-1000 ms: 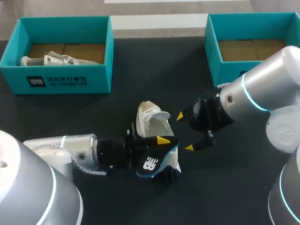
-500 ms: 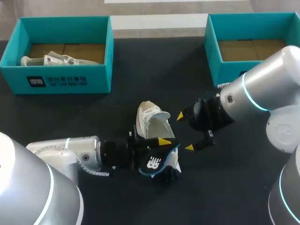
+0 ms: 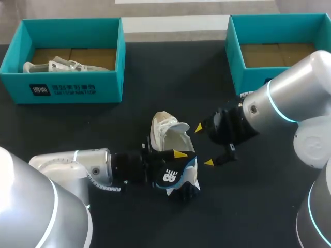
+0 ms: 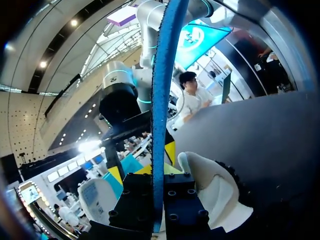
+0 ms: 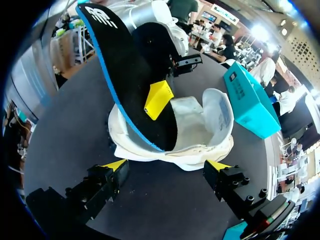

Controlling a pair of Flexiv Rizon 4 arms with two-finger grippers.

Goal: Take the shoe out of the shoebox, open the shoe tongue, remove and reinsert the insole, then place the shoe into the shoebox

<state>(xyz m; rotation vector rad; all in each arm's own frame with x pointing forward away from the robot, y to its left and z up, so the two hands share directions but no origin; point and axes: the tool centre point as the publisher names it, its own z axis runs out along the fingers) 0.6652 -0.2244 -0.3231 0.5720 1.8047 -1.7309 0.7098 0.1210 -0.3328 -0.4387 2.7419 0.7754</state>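
Observation:
A white shoe (image 3: pixel 166 130) stands upright on the dark table (image 3: pixel 155 82), mid-table. My left gripper (image 3: pixel 179 166) is shut on a black insole (image 3: pixel 170 176) with a blue edge, held on edge over the shoe's opening. From the right wrist, the insole (image 5: pixel 125 70) slants up out of the shoe (image 5: pixel 200 132) with its lower end inside the opening. The left wrist view has the insole's blue edge (image 4: pixel 162 100) clamped in the left gripper (image 4: pixel 160 187), the shoe (image 4: pixel 215 190) beside it. My right gripper (image 3: pixel 204 145) (image 5: pixel 166 165) stands open just right of the shoe, holding nothing.
A teal shoebox (image 3: pixel 111 62) at the back left holds another white shoe (image 3: pixel 64 66). A second teal shoebox (image 3: pixel 235 51) at the back right shows only its cardboard floor. The left box (image 5: pixel 250 97) lies beyond the shoe in the right wrist view.
My left arm has shifted slightly right, bringing the insole closer over the shoe. The right arm and the shoe have not moved.

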